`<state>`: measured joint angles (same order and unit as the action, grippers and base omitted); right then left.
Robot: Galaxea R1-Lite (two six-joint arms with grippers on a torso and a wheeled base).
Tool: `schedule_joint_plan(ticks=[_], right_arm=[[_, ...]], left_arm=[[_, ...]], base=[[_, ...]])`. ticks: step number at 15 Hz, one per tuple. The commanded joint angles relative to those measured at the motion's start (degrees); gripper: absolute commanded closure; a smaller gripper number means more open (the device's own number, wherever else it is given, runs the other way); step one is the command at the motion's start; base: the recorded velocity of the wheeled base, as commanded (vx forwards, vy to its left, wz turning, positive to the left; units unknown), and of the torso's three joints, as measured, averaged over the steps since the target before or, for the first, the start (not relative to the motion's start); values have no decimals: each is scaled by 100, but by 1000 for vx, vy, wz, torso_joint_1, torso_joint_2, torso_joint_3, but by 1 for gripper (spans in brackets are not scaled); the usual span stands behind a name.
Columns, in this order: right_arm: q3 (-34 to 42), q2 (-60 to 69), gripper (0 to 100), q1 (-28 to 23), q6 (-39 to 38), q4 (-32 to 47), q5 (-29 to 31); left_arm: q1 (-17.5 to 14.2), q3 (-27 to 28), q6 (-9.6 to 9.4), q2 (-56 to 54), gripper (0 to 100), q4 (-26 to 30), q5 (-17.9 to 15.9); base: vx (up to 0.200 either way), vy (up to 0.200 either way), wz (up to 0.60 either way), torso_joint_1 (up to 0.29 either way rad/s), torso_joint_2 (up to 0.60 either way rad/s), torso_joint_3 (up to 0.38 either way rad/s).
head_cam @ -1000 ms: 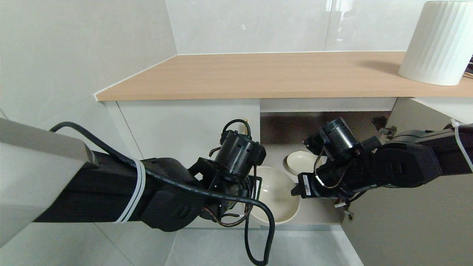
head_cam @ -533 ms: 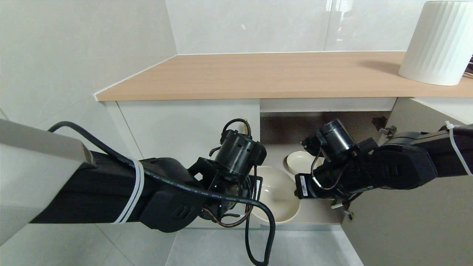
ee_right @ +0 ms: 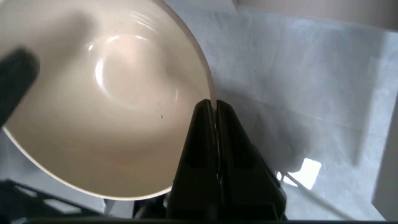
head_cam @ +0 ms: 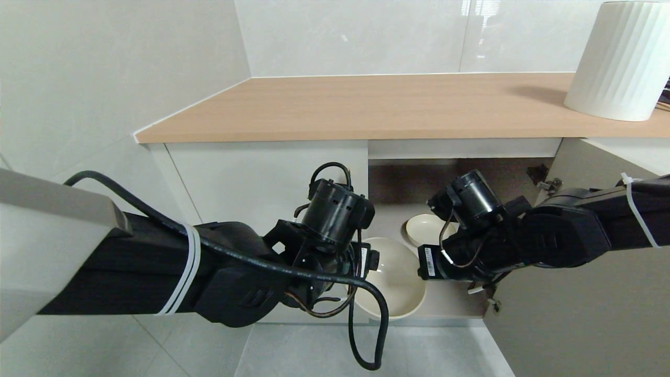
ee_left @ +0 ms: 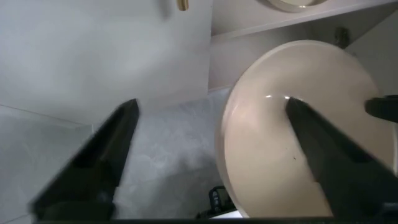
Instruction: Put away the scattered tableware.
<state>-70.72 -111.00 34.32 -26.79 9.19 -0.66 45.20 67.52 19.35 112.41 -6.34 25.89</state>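
Countertop [head_cam: 366, 107] of wood over open cabinet [head_cam: 261, 178]

We see a light wooden surface [head_cam: 366, 107] running along the pale tiled wall, ending at the corner on the left. Toward its right end a white ribbed cylinder [head_cam: 617, 63] stands upright on it, casting a soft shadow to its left across the wood. Beneath the surface, the right-hand compartment of the cupboard stands open, and we can make out its pale middle shelf [head_cam: 390, 225]. A small cream plate [head_cam: 426, 229] lies flat on that shelf, right way up, set toward the back. In front of the cupboard and below the shelf's front edge lies a floor [head_cam: 429, 351] of grey tiles.
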Motion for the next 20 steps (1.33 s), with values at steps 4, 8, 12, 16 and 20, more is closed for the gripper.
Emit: schedule_joint_plan(ticks=[4,8,12,16,20], right_arm=[[-30,-889,100,-619,-467,-1385,1024],[-39,-1425,100,-1050,-529,-2607,1630],[-250,-1662,100,-1331,-520,-3029,1780],[-821,-2066,100,-1577,-678,-3020,1912],[-1137,-2330,100,-1691,-678,-3011,1999]], left_arm=[[-117,-2,-1,-123,0,-8,3],[-143,-2,-1,-123,0,-8,3],[-143,-2,-1,-123,0,-8,3],[-143,-2,-1,-123,0,-8,3],[-143,-2,-1,-123,0,-8,3]], base=[[0,0,0,0,0,0],[0,0,0,0,0,0],[0,0,0,0,0,0],[0,0,0,0,0,0],[0,0,0,0,0,0]])
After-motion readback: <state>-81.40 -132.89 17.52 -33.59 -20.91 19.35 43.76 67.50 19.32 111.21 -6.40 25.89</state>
